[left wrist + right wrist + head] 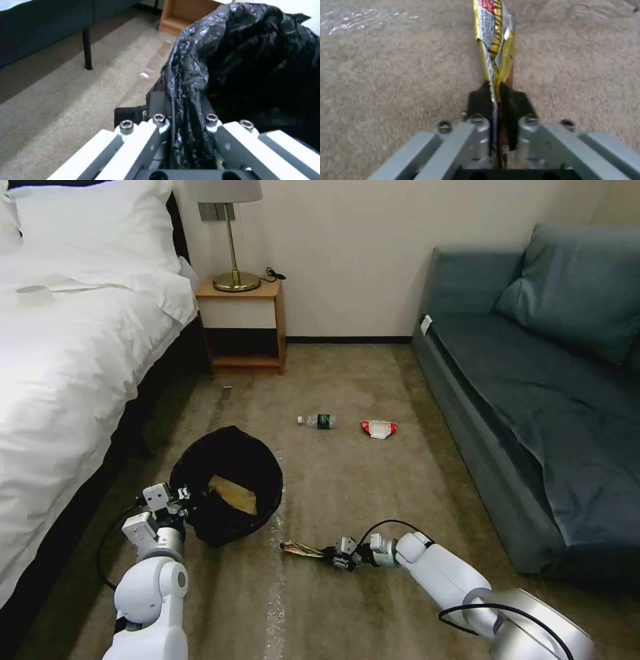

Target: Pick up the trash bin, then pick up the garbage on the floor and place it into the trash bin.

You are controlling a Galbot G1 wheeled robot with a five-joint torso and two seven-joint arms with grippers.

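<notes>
The trash bin (227, 483), lined with crinkly black plastic (246, 62), hangs tilted at the left with tan crumpled paper (233, 495) inside. My left gripper (190, 500) is shut on its rim, the liner pinched between the fingers (156, 102). To the bin's lower right, my right gripper (327, 555) is shut on a yellow snack wrapper (300, 549), which sticks out flat from the black fingertips (480, 100) over the carpet (386, 82). Farther off on the floor lie a clear bottle with a dark green label (318, 421) and a red-and-white crumpled wrapper (379, 429).
A white bed (67, 360) runs along the left, a blue-grey sofa (533, 393) along the right. A wooden nightstand (243, 323) with a brass lamp (233, 247) stands at the back wall. Open carpet (347, 480) lies between them.
</notes>
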